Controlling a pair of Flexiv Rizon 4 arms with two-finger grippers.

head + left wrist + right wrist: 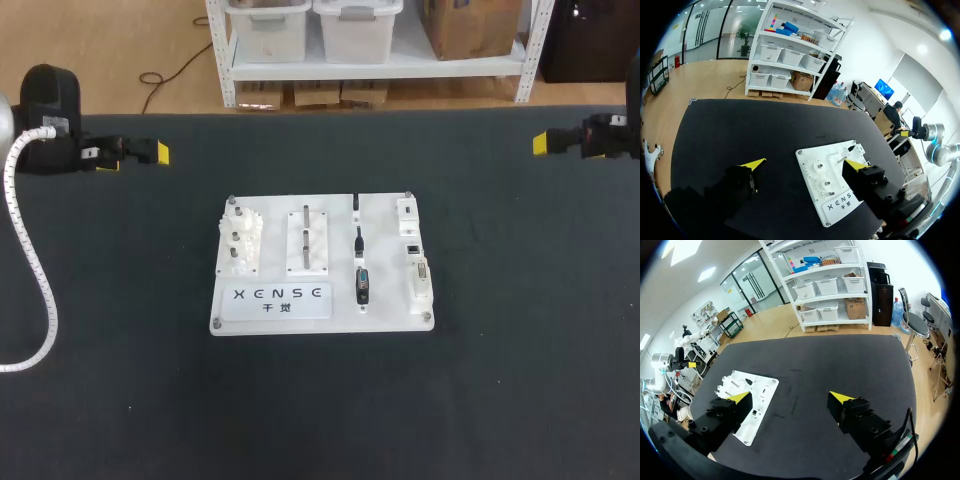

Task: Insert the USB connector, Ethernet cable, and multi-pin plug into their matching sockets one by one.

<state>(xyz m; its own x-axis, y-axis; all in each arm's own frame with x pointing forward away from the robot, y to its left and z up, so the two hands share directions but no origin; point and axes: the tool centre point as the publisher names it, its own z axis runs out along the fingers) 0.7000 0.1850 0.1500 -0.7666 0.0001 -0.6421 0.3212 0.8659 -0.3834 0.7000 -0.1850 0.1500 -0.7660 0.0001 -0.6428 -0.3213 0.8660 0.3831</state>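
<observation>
Blocky black multi-pin plug (362, 285) lies on flat white board (275, 318), long axis near-to-far; left end effector (806, 163), right end effector (790, 397) both apart.

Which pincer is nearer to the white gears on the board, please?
Left. The left pincer is off the board's far-left corner, on the side of the gears; the right pincer is off the far-right corner, across the board from them.

The head view's edge cuts off the right arm (612, 136); the sockets (412, 246) are too small to distinguish.

Broad matte black table (320, 410)
</observation>
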